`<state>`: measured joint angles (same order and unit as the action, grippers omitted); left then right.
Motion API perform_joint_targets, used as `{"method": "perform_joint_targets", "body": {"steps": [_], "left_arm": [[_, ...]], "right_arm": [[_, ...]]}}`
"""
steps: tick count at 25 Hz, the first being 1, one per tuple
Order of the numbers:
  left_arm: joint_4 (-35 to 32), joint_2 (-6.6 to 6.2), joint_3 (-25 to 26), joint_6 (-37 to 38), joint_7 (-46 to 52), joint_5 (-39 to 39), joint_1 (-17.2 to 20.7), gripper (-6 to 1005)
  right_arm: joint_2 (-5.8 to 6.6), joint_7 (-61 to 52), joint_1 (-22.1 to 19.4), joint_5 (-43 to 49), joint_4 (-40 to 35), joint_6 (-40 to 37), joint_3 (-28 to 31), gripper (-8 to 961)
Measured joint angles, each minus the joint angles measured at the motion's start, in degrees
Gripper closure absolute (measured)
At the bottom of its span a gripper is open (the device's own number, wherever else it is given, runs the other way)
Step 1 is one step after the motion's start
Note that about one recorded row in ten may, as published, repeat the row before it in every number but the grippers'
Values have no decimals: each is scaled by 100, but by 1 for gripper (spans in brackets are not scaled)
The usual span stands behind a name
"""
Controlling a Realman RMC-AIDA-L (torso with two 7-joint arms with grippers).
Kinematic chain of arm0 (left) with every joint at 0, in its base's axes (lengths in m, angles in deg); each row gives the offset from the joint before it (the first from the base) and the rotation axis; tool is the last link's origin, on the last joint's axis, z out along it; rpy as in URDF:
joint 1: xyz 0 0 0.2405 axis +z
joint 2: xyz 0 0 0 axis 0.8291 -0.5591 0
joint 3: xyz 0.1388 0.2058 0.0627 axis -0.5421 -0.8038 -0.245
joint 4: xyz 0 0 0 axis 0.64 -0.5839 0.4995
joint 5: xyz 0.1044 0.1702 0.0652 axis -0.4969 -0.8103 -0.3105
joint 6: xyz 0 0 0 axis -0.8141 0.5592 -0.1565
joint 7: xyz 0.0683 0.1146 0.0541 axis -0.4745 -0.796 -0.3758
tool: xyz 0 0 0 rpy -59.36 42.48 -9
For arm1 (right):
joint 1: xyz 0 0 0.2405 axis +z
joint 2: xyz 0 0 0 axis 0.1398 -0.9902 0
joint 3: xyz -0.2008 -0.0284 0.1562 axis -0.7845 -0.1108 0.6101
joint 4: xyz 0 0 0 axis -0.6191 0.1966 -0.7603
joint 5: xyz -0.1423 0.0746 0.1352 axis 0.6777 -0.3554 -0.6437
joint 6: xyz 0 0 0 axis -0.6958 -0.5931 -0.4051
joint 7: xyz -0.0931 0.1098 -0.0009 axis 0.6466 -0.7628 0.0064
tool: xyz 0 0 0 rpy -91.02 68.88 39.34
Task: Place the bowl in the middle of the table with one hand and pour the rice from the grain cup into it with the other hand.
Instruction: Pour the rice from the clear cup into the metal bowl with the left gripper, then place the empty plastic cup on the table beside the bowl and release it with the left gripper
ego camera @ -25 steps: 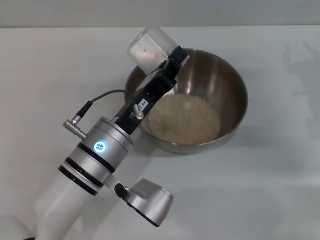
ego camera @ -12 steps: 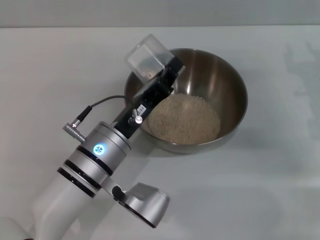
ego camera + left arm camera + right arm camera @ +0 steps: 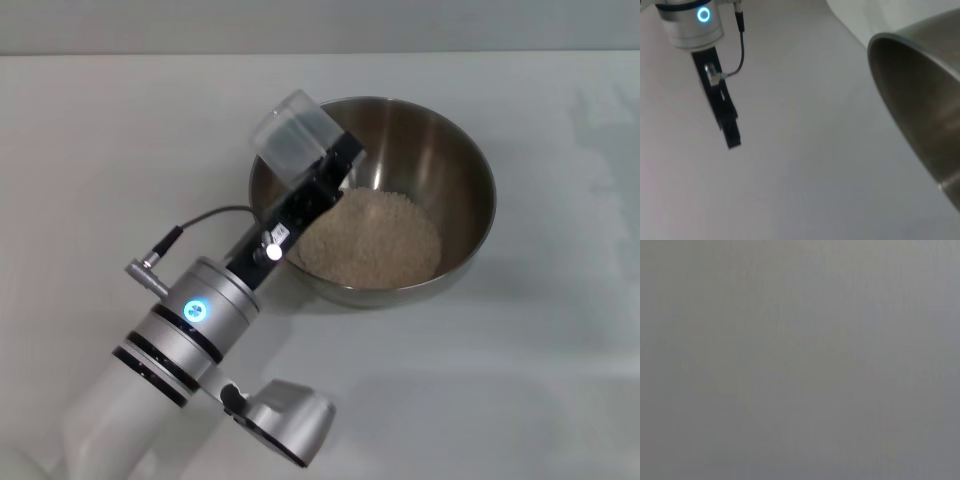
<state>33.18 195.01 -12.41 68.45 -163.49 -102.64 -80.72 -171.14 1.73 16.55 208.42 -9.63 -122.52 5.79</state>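
The steel bowl point(image 3: 470, 165) stands on the white table point(image 3: 110, 140) near the middle, with a heap of rice point(image 3: 372, 235) in it. My left gripper point(image 3: 325, 160) reaches in from the lower left and is shut on the clear grain cup point(image 3: 293, 135). It holds the cup tilted above the bowl's left rim. The cup looks empty. The bowl's outer wall also shows in the left wrist view point(image 3: 920, 115). The right gripper shows in the left wrist view; the right wrist view shows only plain grey.
My left arm's silver body point(image 3: 185, 330) and its black cable point(image 3: 205, 215) cover the table's lower left. The table's back edge point(image 3: 320, 52) runs along the top. Bare table lies to the right of and in front of the bowl.
My left gripper has lowered the cup a little, still over the bowl's far left rim. The rice and bowl have not moved.
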Motion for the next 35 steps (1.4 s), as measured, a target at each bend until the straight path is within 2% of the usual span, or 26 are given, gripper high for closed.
{"method": "perform_joint_targets", "body": {"steps": [16,21,28,29,31,35], "left_arm": [[241,0,210,94,730,23,105,906],[437,-1,478,234,1249,26,191,903],[894,0,1324,435,3697,41,685,899],[894,0,1324,435,3697,41,685,898],[1085,-22,1820,410,5265,120,936,897],[1075,-44,2029,265,6552,444,996,894]], "right_arm": [[7,0,5,-20,0,0,6,436],[15,0,62,-28,-52,1,8,436],[19,-7,75,-26,-61,2,8,437],[22,-12,75,-26,-62,2,7,437],[30,-20,74,-26,-64,2,6,437],[47,-83,47,-25,-72,2,7,437]]}}
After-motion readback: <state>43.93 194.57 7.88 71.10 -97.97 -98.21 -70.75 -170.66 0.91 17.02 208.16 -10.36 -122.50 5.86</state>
